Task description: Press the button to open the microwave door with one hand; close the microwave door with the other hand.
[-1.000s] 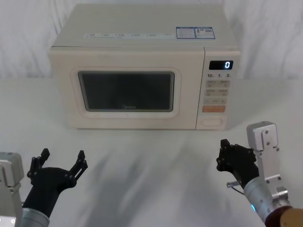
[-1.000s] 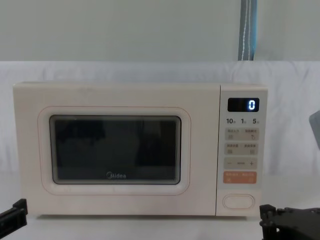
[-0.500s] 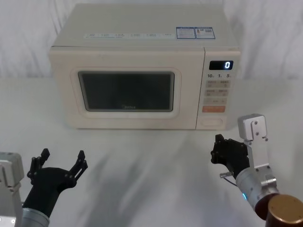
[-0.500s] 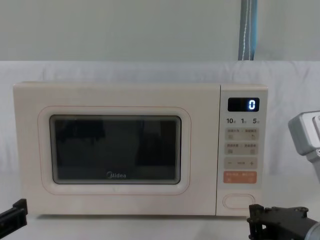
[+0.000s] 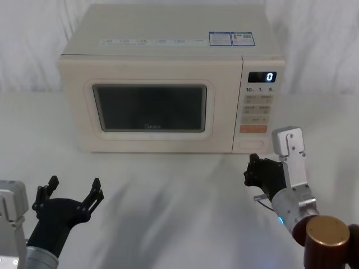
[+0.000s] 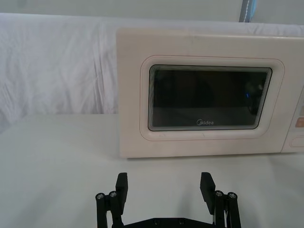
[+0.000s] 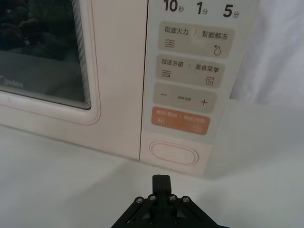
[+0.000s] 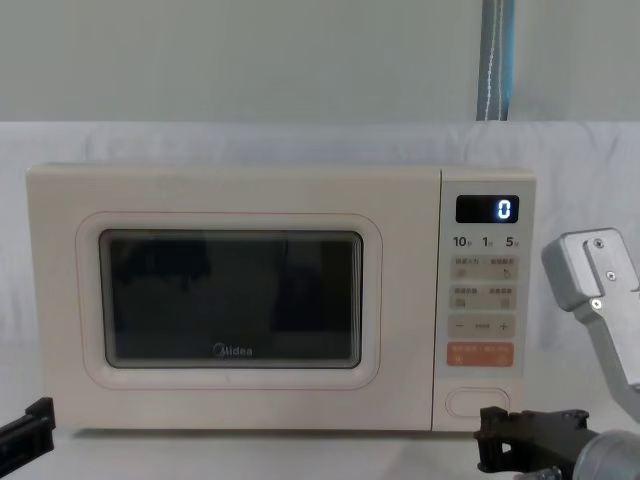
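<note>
The cream microwave stands at the back of the table with the microwave door [image 5: 148, 140] [image 8: 230, 400] [image 6: 133, 95] [image 7: 118, 71] closed, its dark window marked "Midea". The button [image 5: 251, 145] [image 8: 477, 402] [image 7: 174, 153], a wide oval, sits at the bottom of the control panel. My right gripper [image 5: 250, 170] [image 7: 161, 179] [image 8: 487, 450] is shut, on a grey arm link, just in front of and slightly below the button, not touching it. My left gripper [image 5: 74, 186] [image 6: 164, 184] hovers open and empty low at the front left, well short of the door.
An orange key [image 7: 179, 122] lies directly above the button, with small beige keys higher up and a display [image 5: 261, 77] reading 0. The white cloth-covered table [image 5: 168, 190] spreads in front of the oven. White fabric hangs behind.
My right gripper has moved forward and leftward, closing in on the oven's lower right corner by the button. The left gripper and the door have not moved.
</note>
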